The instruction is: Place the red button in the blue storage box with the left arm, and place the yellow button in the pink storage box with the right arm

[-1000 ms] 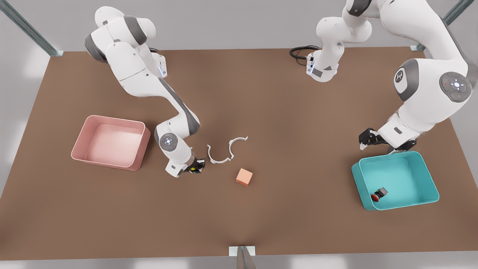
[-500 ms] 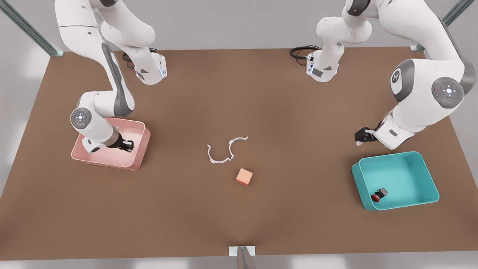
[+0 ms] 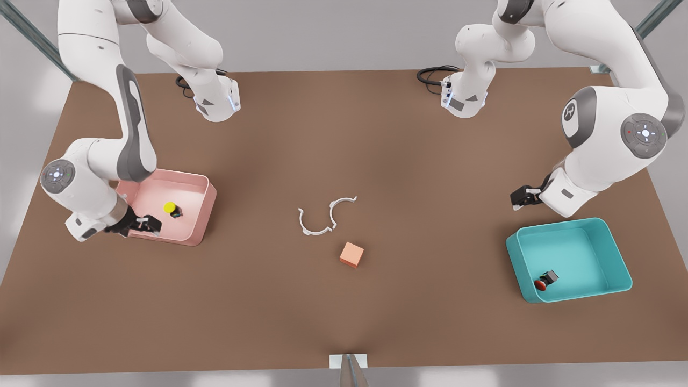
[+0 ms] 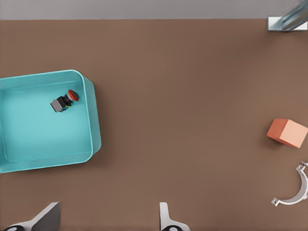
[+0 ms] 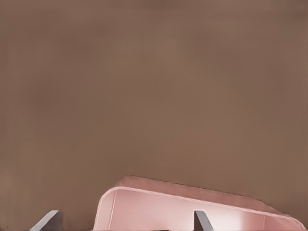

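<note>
Your right arm is folded low at the front view's left, its elbow out past the pink storage box (image 3: 200,212). The right claw (image 3: 146,223) hangs over that box's near wall with its fingers (image 5: 48,220) spread apart and holding nothing. The yellow button (image 3: 171,208) sits on the pink box's floor, just beside the claw and clear of it.

Your left arm bends down at the front view's right. The left claw (image 3: 520,198) hovers above the bare worktop (image 3: 430,161), just off the far corner of the blue storage box (image 3: 618,258); its fingers (image 4: 166,220) stand wide apart and empty. The red button (image 3: 544,280) lies on its side in the blue box's near corner, well apart from that claw.
</note>
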### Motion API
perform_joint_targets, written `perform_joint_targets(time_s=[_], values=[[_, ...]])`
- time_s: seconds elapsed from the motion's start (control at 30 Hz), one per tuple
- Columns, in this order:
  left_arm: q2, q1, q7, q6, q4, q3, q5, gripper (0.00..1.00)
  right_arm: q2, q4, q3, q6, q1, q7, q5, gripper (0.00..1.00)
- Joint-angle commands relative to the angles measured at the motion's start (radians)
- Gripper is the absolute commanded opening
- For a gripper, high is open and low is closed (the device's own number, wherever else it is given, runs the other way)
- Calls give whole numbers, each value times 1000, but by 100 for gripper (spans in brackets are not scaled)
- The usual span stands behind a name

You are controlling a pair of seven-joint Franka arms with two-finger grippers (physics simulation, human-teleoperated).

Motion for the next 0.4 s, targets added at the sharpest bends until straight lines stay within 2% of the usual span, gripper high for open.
perform_joint_targets(time_s=[0.0, 0.03, 0.1, 0.2, 0.27, 0.37], values=[[1, 0, -46, -1, 0, 1, 1, 100, 10, 158, 1, -247, 85, -83, -26, 100], [1, 0, -49, -1, 0, 1, 1, 100, 15, 293, 1, -419, 180, 29, -99, 100], [2, -1, -52, 4, 2, 1, 4, 100, 12, 365, 1, -476, 220, 43, -99, 100], [14, -1, -49, 10, 7, -1, 5, 100, -22, 360, -8, -502, 203, 52, -77, 100], [14, -1, -47, 10, 7, -1, 5, 100, -70, 328, -180, -542, 304, 72, -59, 100], [14, -1, -50, 10, 7, 1, 5, 100, -73, 288, -197, -530, 289, 72, -4, 100]])
